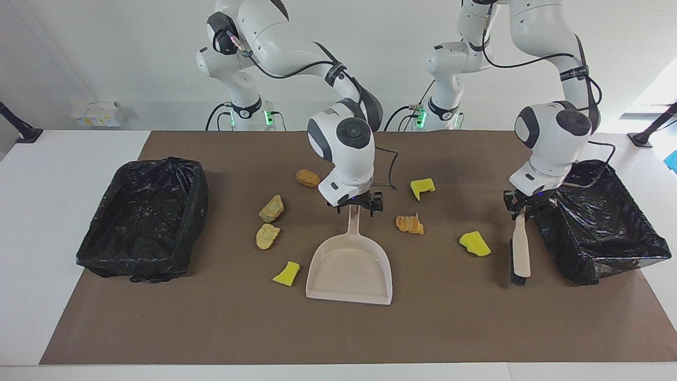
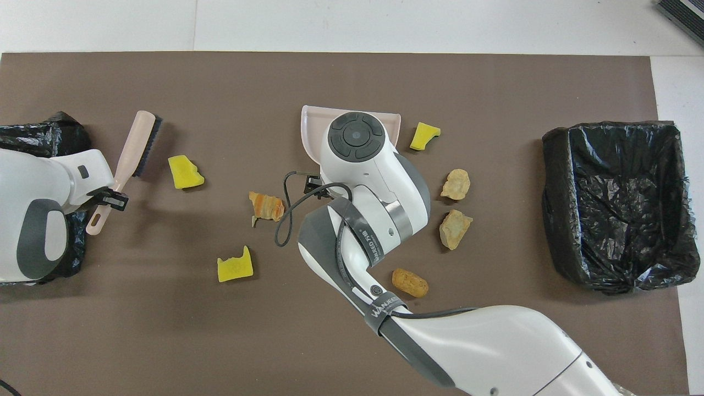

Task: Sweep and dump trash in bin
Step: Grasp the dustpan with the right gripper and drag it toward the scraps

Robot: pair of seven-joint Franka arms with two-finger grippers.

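Note:
My right gripper (image 1: pixel 354 205) is open just above the handle of the beige dustpan (image 1: pixel 349 267), which lies flat mid-mat; in the overhead view only its rim (image 2: pixel 311 129) shows. My left gripper (image 1: pixel 523 207) (image 2: pixel 110 198) is shut on the brush (image 1: pixel 521 248) (image 2: pixel 135 148), bristles on the mat. Several trash scraps lie loose. Three tan lumps (image 1: pixel 308 178) (image 1: pixel 271 208) (image 1: pixel 267 236) and a yellow chunk (image 1: pixel 286 273) lie toward the right arm's end. An orange lump (image 1: pixel 410 224) and two yellow chunks (image 1: pixel 422 187) (image 1: pixel 475 244) lie toward the brush.
A bin lined with a black bag (image 1: pixel 132 264) (image 2: pixel 561 220) stands at the right arm's end of the brown mat. A second black-lined bin (image 1: pixel 608 264) (image 2: pixel 49 129) stands at the left arm's end, right beside the brush.

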